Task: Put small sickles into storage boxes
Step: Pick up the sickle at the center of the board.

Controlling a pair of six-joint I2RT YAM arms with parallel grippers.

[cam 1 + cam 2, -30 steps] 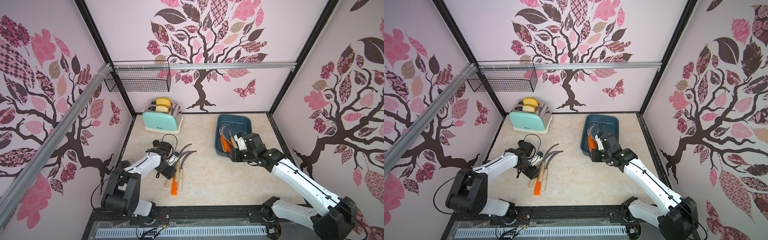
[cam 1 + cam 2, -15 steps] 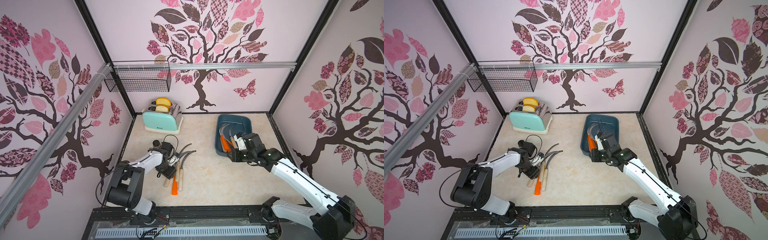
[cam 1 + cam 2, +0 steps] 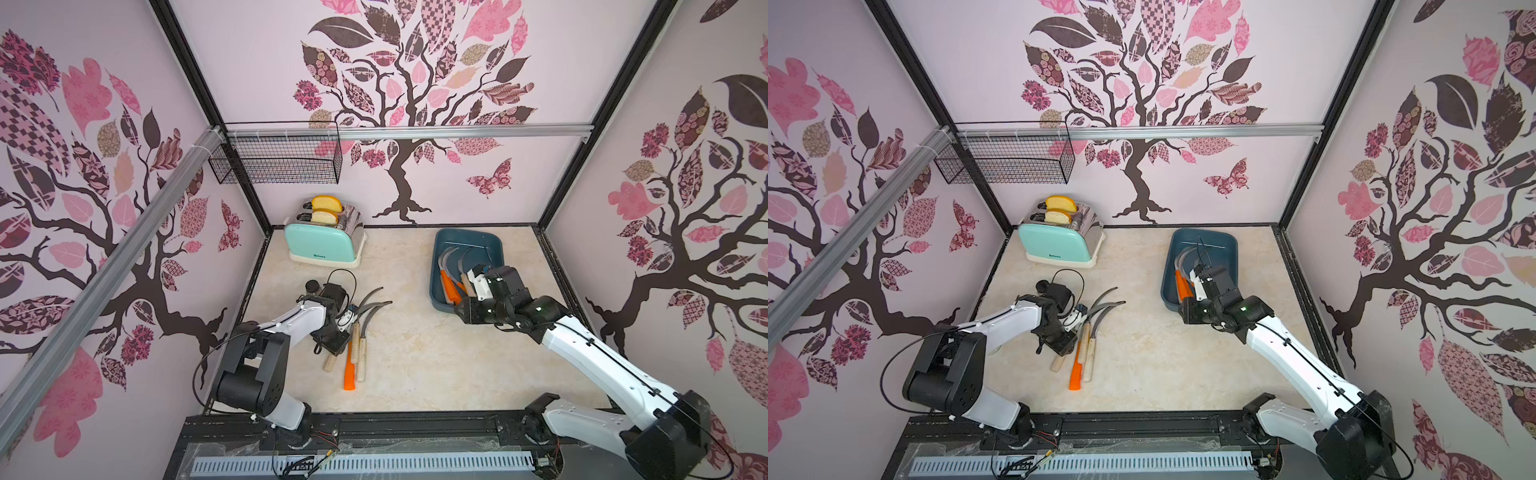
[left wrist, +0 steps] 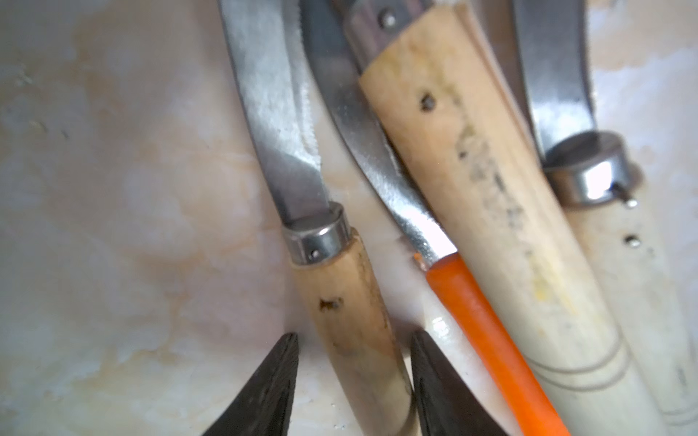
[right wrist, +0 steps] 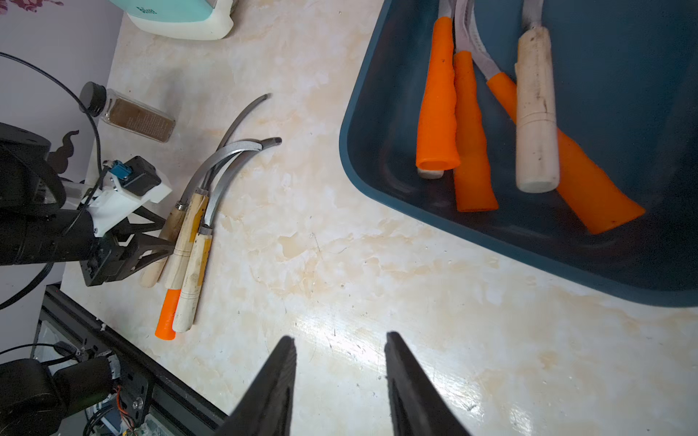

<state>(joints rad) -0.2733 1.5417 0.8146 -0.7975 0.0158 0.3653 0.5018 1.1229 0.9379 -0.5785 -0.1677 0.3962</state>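
Note:
Several small sickles (image 3: pixel 358 332) (image 3: pixel 1088 332) lie bunched on the marble table at the left, blades pointing away. My left gripper (image 4: pixel 354 334) (image 3: pixel 337 341) is down at their handles. Its jaws straddle the outermost pale wooden handle (image 4: pixel 340 321): one finger touches it and the other stands a little apart. An orange-handled sickle (image 4: pixel 472 302) lies right beside it. The dark teal storage box (image 3: pixel 469 240) (image 5: pixel 377 151) at the right rear holds several sickles (image 5: pixel 472 132). My right gripper (image 5: pixel 340 336) (image 3: pixel 467 311) hovers open and empty over the table by the box's near corner.
A mint toaster (image 3: pixel 324 243) with two bread slices stands at the back left. A black wire basket (image 3: pixel 276 160) hangs on the wall above it. A spice bottle (image 5: pixel 128 117) lies behind my left arm. The black frame rail (image 3: pixel 374 419) borders the table's front.
The left gripper's jaws have narrowed around the wooden handle, and its arm has shifted only slightly. The right arm and the other sickles have not moved, but that handle has shifted slightly left.

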